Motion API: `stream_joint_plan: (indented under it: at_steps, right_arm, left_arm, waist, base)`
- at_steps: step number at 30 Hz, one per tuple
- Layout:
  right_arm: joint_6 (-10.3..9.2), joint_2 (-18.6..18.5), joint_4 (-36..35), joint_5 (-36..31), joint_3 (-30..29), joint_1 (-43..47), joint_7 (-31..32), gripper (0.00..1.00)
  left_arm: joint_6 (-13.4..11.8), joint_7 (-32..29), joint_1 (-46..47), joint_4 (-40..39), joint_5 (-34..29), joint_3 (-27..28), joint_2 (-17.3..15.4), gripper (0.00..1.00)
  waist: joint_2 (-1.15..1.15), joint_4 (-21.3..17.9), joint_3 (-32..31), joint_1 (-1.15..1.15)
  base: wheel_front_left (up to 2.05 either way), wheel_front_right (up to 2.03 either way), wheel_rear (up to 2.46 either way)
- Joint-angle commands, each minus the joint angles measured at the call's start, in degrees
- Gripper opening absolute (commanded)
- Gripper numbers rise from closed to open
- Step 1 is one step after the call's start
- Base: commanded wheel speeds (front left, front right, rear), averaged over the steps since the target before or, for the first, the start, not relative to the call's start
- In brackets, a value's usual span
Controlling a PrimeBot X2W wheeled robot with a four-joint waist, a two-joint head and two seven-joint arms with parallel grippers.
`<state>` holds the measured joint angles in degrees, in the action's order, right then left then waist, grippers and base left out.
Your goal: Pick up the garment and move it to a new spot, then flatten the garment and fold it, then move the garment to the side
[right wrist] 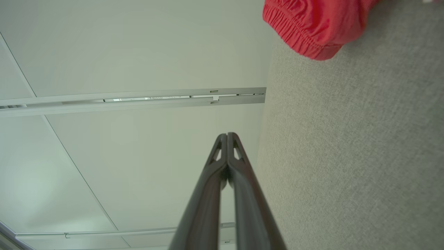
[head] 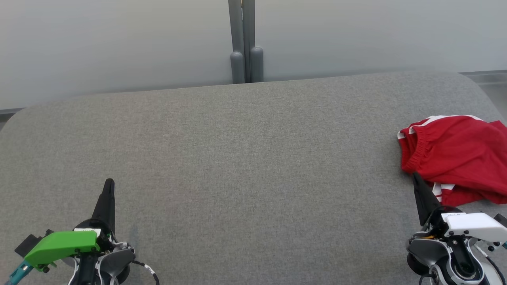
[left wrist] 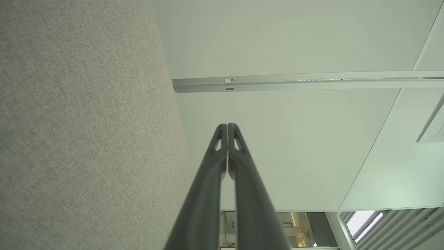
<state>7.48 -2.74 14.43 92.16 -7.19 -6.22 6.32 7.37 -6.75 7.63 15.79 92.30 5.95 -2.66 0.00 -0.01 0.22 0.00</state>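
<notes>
Stretching across the head view, the grey fabric-covered table (head: pixel 245 158) has rounded far corners, with a pale frosted wall (head: pixel 119 39) close behind its far edge. Over the table's near left part is the left gripper (head: pixel 109 183), its two dark fingers pressed together into a single point with nothing between them. Its wrist view shows the same closed tips (left wrist: pixel 227 125) beside the table's edge. The middle of the table is bare cloth from the near edge to the far edge, where a grey double post (head: pixel 245 39) rises just behind the table's midpoint. Over the table's near right part, the right gripper (head: pixel 414 175) also has its fingers pressed together and holds nothing. Its tip is at the near hem of the red shorts (head: pixel 455 154), and whether it touches them cannot be told. The shorts lie crumpled at the table's right edge, with the elastic waistband towards the table's middle and white stripes showing. In the right wrist view they lie well beyond the closed tips (right wrist: pixel 227 134).
</notes>
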Motion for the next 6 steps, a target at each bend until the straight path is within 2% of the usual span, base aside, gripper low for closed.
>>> stream_joint_plan:
  at_steps: [1, 6]
  right_arm:
    - [0.02, -0.3, -0.2, 0.3, 0.0, -0.6, 0.2, 0.00]
    - [0.02, -0.3, -0.2, 0.3, 0.0, -0.6, 0.2, 0.00]
  left_arm:
    - [0.3, -0.1, 0.6, -0.2, 0.0, 0.2, -0.4, 0.00]
    - [0.3, -0.1, 0.6, -0.2, 0.0, 0.2, -0.4, 0.00]
  waist:
    - [0.00, 0.0, 0.0, 0.00]
    - [0.00, 0.0, 0.0, 0.00]
  base:
    - [0.00, 0.00, 0.00]
    - [0.00, 0.00, 0.00]
